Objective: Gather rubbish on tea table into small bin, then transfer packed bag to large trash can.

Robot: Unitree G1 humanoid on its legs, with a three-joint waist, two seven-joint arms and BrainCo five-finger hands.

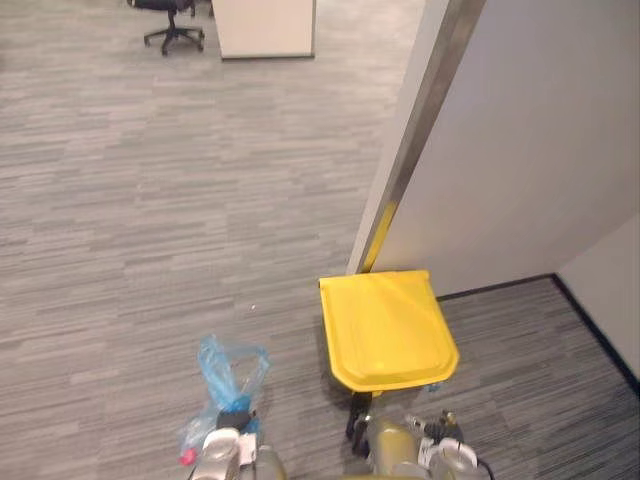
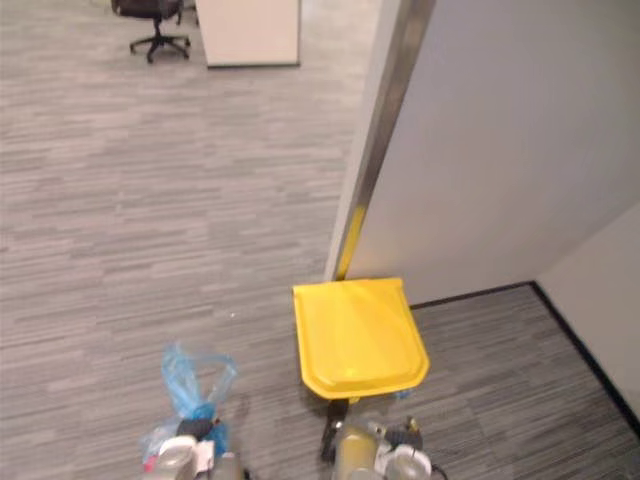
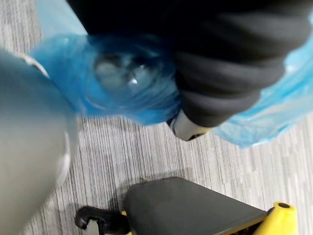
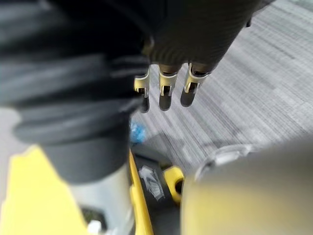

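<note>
1. Landmark: the large trash can (image 1: 388,328) stands on the grey carpet floor (image 1: 140,210) with its yellow lid (image 2: 355,335) shut. Its back is close to the pale partition wall (image 1: 520,150). In the left wrist view its black body (image 3: 186,208) and one wheel (image 3: 92,219) rest on the carpet.

2. Task item: the blue bag (image 1: 230,372) is to the left of the trash can, near it but not touching it. Its knotted top stands up loosely, level with the front edge of the lid. The bag is clear of the floor and not in the can. Something pale and rounded shows through the plastic in the left wrist view; I cannot identify it.

3. Left hand (image 3: 230,73): it is left of the trash can. The fingers (image 3: 187,129) are curled into the bunched blue plastic, and the bag wraps round the hand on both sides.

4. Right hand (image 4: 193,41): it is in front of the trash can, just above the near edge of the lid. Its fingers (image 4: 165,93) hang relaxed and almost straight, pointing at the carpet, and they grip nothing.

5. Surroundings: an office chair (image 1: 170,22) and a pale cabinet (image 1: 265,28) stand well beyond the trash can, across the open carpet
</note>
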